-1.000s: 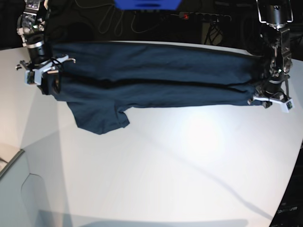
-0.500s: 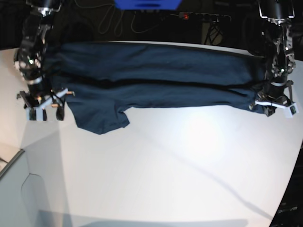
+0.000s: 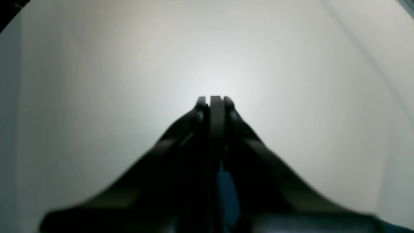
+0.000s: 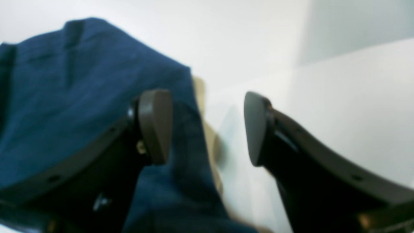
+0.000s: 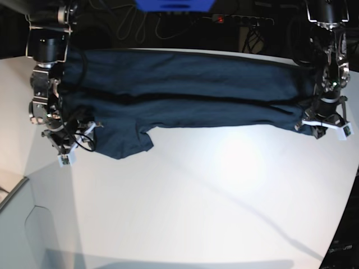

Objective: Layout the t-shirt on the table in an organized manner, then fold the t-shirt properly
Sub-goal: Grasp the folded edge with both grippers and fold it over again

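The dark navy t-shirt lies as a long band across the far side of the white table, one sleeve hanging toward the front at its left end. My right gripper is open beside that sleeve. In the right wrist view it has one finger over the shirt and the other over bare table. My left gripper sits at the shirt's right end. In the left wrist view it is shut, pointing over bare table; navy cloth shows between its fingers, just behind the tips.
Cables and a power strip lie behind the table's far edge, beside a blue object. The table's curved edge runs down the right and a grey corner panel sits at the front left.
My right gripper has moved from the shirt's far left corner toward the front, down to the hanging sleeve. My left gripper has barely moved. The shirt lies as before.
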Motion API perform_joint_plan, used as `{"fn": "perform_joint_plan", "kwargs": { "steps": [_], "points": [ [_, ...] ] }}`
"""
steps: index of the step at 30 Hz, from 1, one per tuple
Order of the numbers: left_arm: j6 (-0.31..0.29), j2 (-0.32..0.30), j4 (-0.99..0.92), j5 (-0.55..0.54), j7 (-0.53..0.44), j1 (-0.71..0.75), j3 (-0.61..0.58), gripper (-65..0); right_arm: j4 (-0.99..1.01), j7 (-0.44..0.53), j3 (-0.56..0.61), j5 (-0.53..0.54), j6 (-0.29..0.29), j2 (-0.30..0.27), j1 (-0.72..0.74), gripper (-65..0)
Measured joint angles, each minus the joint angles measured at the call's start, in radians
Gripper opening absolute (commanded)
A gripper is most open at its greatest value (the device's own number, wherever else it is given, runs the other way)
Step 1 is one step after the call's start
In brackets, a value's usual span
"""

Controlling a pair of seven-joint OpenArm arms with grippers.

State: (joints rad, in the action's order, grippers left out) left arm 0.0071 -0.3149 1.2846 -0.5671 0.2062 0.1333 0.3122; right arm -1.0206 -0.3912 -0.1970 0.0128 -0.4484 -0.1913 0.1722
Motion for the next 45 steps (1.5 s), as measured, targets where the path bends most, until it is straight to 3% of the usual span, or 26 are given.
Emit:
{"fn": "perform_joint_plan", "kwargs": {
  "steps": [9,11,16,17,25,37,45],
  "points": [
    [0.0,0.0,0.0,0.0,0.0,-0.002,0.0,-65.0,0.005,0.031,0.151,0.003,0.0,-0.002,0.0,-32.1],
    [0.0,-0.001,0.0,0.0,0.0,-0.004,0.0,-65.0,0.005,0.032,0.166,0.003,0.001,-0.003,0.002,-37.8],
    [0.0,0.001,0.0,0.0,0.0,-0.011,0.0,-65.0,0.007,0.0,0.161,0.003,0.0,-0.003,0.024,-63.1],
    [0.001,0.002,0.0,0.0,0.002,-0.018,0.0,-65.0,0.007,-0.005,0.162,-0.001,0.0,-0.003,0.034,-65.0],
    [-0.002,-0.002,0.0,0.0,0.003,-0.076,0.0,-65.0,-0.133,-0.006,0.159,-0.002,0.0,-0.06,0.026,-65.0],
    [-0.002,0.002,-0.003,0.0,0.006,-0.171,0.0,-65.0,-0.41,-0.005,0.051,0.003,0.0,-0.058,-0.049,-65.0],
    [-0.001,0.003,-0.009,0.0,0.008,-0.195,-0.004,-65.0,-0.579,-0.011,0.049,0.003,0.0,-0.042,-0.163,-65.0]
  ]
}}
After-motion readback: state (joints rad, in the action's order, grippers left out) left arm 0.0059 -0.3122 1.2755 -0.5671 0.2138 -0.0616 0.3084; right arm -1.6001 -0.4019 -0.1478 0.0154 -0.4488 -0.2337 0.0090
